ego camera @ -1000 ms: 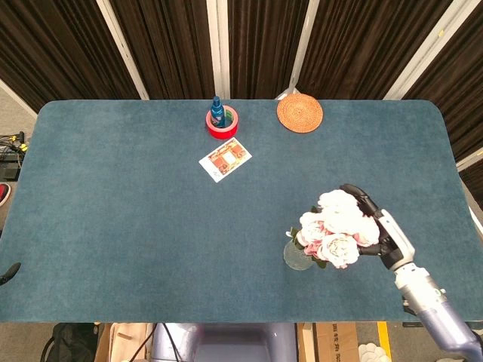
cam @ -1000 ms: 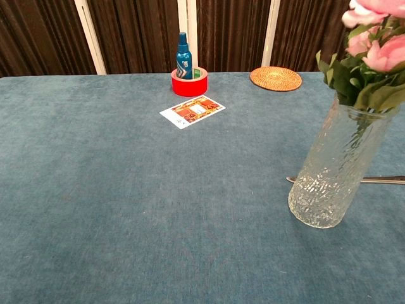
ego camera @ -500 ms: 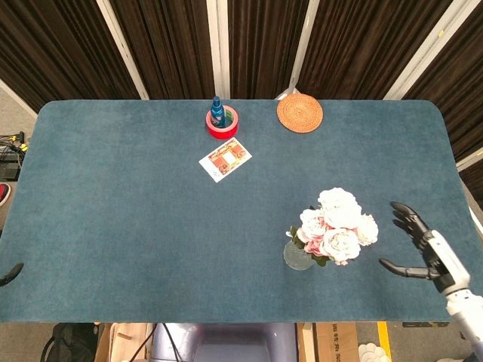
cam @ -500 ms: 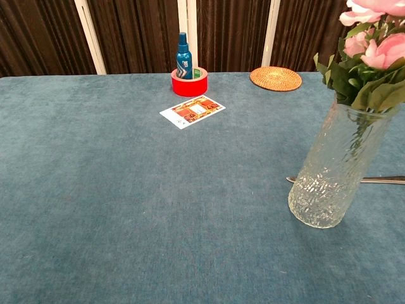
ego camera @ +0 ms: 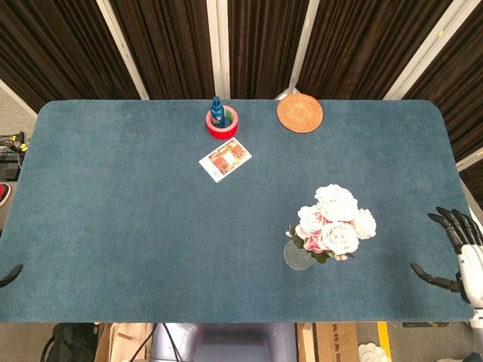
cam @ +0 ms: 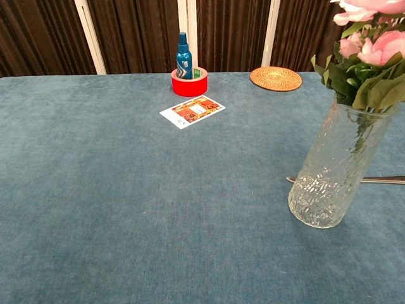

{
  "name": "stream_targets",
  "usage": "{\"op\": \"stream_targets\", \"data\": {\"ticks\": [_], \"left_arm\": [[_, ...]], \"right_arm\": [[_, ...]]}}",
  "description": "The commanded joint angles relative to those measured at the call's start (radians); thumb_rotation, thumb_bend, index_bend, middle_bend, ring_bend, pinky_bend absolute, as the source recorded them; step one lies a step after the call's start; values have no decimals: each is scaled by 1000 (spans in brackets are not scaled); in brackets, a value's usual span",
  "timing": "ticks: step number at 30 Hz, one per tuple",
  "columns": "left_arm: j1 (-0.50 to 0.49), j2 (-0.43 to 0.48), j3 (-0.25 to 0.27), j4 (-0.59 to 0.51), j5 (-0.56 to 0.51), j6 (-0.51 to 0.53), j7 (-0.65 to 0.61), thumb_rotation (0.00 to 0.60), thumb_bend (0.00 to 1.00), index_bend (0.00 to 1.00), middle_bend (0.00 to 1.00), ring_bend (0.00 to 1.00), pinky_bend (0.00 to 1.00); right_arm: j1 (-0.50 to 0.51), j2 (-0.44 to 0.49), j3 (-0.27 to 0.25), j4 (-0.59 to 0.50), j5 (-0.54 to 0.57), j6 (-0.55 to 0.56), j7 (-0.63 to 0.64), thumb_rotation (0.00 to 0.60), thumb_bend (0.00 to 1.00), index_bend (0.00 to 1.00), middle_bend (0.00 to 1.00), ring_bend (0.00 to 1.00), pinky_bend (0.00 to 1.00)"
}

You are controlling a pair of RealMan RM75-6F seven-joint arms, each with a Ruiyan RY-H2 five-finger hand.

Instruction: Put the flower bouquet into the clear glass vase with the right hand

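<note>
The bouquet of pink and white flowers (ego camera: 335, 222) stands upright in the clear glass vase (ego camera: 297, 256) on the near right of the blue table. The chest view shows the ribbed vase (cam: 335, 168) with the stems and green leaves inside and the blooms (cam: 373, 44) above its rim. My right hand (ego camera: 459, 253) is well to the right of the vase, over the table's right end, fingers spread and holding nothing. Only a dark tip of my left hand (ego camera: 9, 274) shows at the far left edge.
A blue spray bottle (ego camera: 217, 111) stands inside a red tape roll (ego camera: 223, 123) at the back. Near it lie a printed card (ego camera: 225, 159) and a round woven coaster (ego camera: 299, 112). A thin metal utensil (cam: 380, 180) lies behind the vase.
My right hand has let go of the bouquet and drawn back rightward to the table's right end with its fingers spread. The bouquet stays in the vase.
</note>
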Motion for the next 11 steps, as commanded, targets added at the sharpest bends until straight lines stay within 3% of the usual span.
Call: {"op": "stream_targets", "data": {"ticks": [1, 11], "left_arm": [[0, 2, -2, 0, -7, -4, -6, 600, 214, 128, 0, 0, 47], [5, 19, -3, 9, -18, -6, -49, 600, 215, 128, 0, 0, 47]], "right_arm": [[-28, -141, -54, 150, -120, 165, -251, 600, 186, 154, 79, 18, 0], [-11, -145, -87, 169, -137, 138, -267, 600, 131, 103, 48, 9, 0]]}}
